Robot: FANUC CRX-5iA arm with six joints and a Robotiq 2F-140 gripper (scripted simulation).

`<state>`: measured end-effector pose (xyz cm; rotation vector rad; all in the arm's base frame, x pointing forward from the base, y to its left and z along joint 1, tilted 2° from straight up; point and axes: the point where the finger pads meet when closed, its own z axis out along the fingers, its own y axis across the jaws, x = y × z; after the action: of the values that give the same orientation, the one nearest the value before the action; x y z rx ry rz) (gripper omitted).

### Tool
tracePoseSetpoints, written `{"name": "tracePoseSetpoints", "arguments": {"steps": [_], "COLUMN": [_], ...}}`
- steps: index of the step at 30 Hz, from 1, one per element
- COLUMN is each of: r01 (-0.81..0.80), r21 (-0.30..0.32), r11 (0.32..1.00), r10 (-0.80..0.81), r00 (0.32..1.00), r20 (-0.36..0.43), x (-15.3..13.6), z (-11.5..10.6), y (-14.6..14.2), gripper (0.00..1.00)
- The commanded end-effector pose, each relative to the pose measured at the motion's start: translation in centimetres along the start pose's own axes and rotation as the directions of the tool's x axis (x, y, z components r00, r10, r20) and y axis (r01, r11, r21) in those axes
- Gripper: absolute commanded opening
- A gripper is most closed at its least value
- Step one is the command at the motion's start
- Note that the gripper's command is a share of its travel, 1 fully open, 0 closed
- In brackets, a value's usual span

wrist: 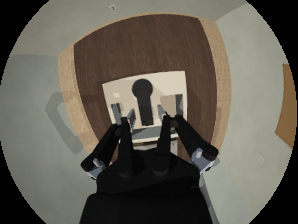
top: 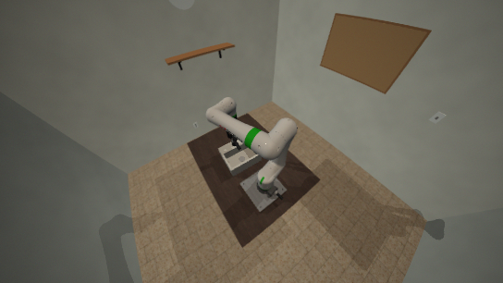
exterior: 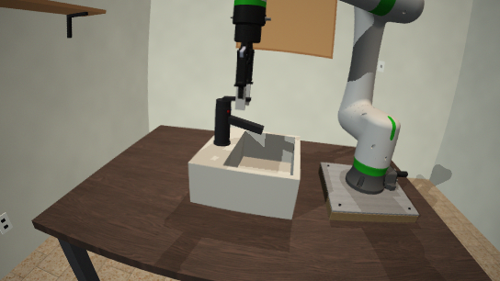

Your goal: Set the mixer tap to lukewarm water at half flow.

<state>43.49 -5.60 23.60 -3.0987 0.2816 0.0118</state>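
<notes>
A black mixer tap [exterior: 222, 121] stands at the middle of the left side of a white sink basin [exterior: 248, 176]. Its spout [exterior: 246, 124] slants out over the bowl. A red dot [exterior: 228, 111] shows on the side of the tap body. The short lever [exterior: 226, 98] sits on top, low and pointing out over the spout. My gripper [exterior: 242, 102] hangs straight down with its fingertips at the lever's outer end, partly open. In the wrist view the tap [wrist: 141, 99] shows between and beyond my fingers. I cannot tell whether the pads touch the lever.
The sink sits on a dark wooden table [exterior: 138, 202]. My arm's base [exterior: 369, 193] is bolted on a plate to the right of the sink. A shelf [top: 200, 53] and a cork board [top: 374, 48] hang on the walls, far off.
</notes>
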Motion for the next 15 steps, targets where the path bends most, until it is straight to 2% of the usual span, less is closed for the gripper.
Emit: {"name": "tracePoseSetpoints", "arguments": {"steps": [1,15], "r01": [0.0,0.0], "r21": [0.0,0.0], "r11": [1.0,1.0], "r10": [0.0,0.0], "r00": [1.0,1.0], "r20": [0.0,0.0], "x": [0.0,0.0], "z": [-0.4,-3.8], "y": [0.0,0.0], "gripper": [0.39,0.39]}}
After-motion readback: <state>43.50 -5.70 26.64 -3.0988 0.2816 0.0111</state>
